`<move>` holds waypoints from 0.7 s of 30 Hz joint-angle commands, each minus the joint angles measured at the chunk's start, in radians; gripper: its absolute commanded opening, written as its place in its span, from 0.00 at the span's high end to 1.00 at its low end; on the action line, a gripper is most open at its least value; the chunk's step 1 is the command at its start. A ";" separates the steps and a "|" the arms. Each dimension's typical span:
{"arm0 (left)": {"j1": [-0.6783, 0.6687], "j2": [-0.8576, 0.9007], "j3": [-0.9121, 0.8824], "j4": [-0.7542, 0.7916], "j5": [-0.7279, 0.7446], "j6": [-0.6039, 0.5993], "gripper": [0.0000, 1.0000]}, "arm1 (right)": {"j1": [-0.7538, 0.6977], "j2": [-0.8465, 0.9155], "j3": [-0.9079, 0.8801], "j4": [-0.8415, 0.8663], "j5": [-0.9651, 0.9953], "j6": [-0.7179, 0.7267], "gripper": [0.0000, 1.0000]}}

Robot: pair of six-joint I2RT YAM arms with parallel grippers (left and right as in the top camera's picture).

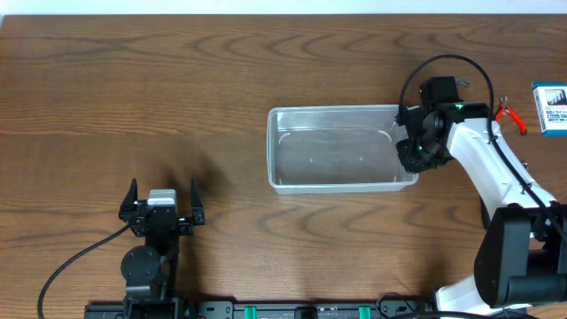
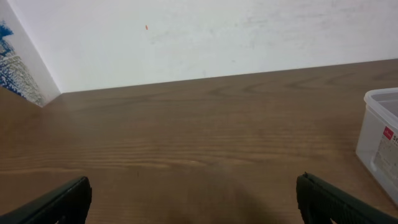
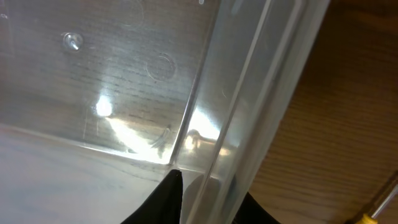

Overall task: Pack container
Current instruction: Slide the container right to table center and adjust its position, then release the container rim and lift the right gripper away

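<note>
The clear container [image 1: 341, 149] sits empty at mid-table as the right gripper [image 1: 416, 149] straddles its right-hand wall, 1 finger inside and 1 outside; whether the jaws are pinching cannot be told. The left gripper [image 1: 164, 188] rests spread wide near the front edge. A tug on that thin wall could tip the light tub or drag it toward the pliers [image 1: 510, 115].
</note>
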 commanded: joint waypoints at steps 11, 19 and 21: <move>-0.001 -0.005 -0.030 -0.018 -0.005 -0.005 0.02 | -0.009 -0.003 -0.006 0.013 0.025 0.072 0.75; -0.001 -0.005 -0.030 -0.017 -0.005 -0.005 0.02 | -0.009 -0.003 -0.006 0.010 0.024 0.137 0.70; -0.001 -0.005 -0.030 -0.017 -0.005 -0.005 0.02 | -0.009 -0.003 -0.006 0.011 0.024 0.155 0.64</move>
